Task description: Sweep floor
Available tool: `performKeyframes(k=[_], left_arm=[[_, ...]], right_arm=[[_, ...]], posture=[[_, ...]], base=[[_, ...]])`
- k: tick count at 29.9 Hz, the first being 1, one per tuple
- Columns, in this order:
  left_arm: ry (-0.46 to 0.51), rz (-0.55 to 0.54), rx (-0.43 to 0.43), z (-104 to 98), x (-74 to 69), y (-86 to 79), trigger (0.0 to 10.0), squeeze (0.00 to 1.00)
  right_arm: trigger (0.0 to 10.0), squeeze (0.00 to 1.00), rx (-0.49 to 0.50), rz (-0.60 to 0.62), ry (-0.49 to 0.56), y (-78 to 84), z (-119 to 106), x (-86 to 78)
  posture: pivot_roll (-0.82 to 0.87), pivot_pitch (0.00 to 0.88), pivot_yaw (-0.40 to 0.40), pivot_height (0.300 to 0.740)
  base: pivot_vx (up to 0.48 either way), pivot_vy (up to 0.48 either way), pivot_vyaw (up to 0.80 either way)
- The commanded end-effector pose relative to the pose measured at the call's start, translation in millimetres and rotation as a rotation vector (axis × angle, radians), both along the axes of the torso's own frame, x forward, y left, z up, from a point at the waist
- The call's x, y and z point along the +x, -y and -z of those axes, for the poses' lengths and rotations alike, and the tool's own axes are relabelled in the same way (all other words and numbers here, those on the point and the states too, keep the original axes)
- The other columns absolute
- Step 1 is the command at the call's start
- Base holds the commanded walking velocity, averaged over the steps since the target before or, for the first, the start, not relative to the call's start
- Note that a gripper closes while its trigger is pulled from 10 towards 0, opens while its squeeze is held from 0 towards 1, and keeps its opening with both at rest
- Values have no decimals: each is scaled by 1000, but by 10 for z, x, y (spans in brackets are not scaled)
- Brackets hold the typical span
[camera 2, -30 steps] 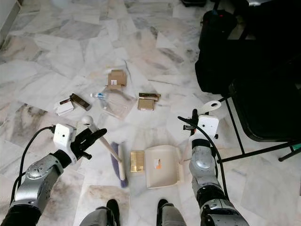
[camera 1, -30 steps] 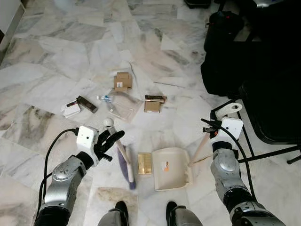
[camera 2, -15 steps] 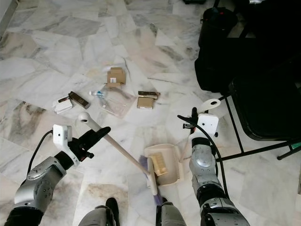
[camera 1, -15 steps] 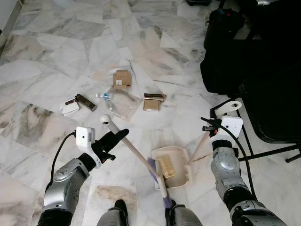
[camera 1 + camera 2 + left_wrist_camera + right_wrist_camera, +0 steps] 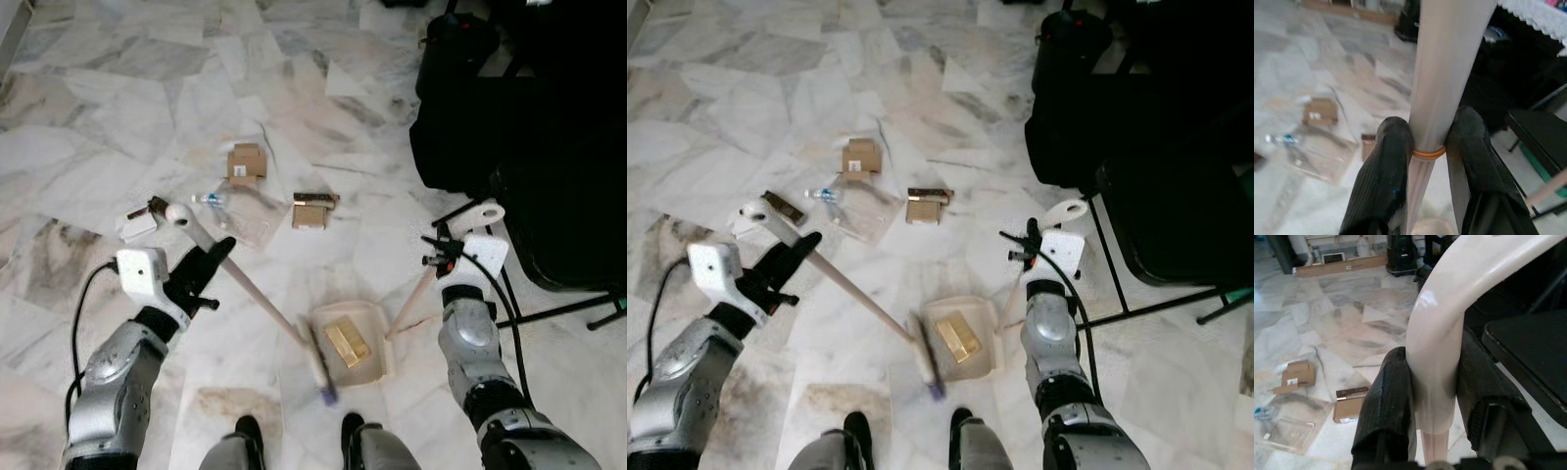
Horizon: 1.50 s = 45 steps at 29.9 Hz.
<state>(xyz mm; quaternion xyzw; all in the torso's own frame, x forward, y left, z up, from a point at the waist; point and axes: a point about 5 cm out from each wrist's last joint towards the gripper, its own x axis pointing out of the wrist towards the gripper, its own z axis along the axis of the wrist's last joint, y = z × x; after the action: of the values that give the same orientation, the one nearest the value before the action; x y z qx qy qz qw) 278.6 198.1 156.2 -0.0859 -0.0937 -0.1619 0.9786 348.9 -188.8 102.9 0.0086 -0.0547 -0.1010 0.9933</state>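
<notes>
Since half a second ago the broom (image 5: pixel 250 290) has swung so its head lies against the near-left rim of the dustpan (image 5: pixel 377 343), with the gold box (image 5: pixel 348 343) inside the pan. Left gripper (image 5: pixel 1427 147) is clamped on the broom's pale handle, fingers (image 5: pixel 1388 166) pressing both sides. Right gripper (image 5: pixel 1432 396) is clamped on the dustpan's upright handle.

A cream long-handled broom (image 5: pixel 257 294) slants across the marble floor (image 5: pixel 118 88), its purple-bristled head (image 5: pixel 319 367) touching the left edge of a cream dustpan (image 5: pixel 377 345). A flat tan box (image 5: pixel 347 342) lies inside the pan, whose pale handle (image 5: pixel 415 298) rises up to the right.
</notes>
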Motion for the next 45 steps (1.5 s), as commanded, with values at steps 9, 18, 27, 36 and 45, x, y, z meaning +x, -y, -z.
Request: performKeyframes(k=[9,18,27,36,45], left_arm=[[113,-176,104,-256,-16,-154,10000,0],[68,-353,169,-11,67,-224,10000,0],[104,-282,280,69,148,-5,10000,0],[127,-312,263,101,64,47,10000,0],[180,-315,255,4,77,79,10000,0]], right_arm=[[10000,0,100,12,-63,-33,115,-9],[10000,0,57,-70,35,-144,-122,82],[10000,0,78,-103,157,-166,-355,80],[10000,0,87,-107,164,-98,-387,55],[10000,0,90,-118,170,-148,-395,-18]], posture=[[-13,209,-8,740],[-32,156,-19,740],[-45,98,-27,740],[-32,81,-38,740],[-38,63,-27,740]], base=[[0,0,0],[0,0,0],[0,0,0],[0,0,0],[0,0,89]])
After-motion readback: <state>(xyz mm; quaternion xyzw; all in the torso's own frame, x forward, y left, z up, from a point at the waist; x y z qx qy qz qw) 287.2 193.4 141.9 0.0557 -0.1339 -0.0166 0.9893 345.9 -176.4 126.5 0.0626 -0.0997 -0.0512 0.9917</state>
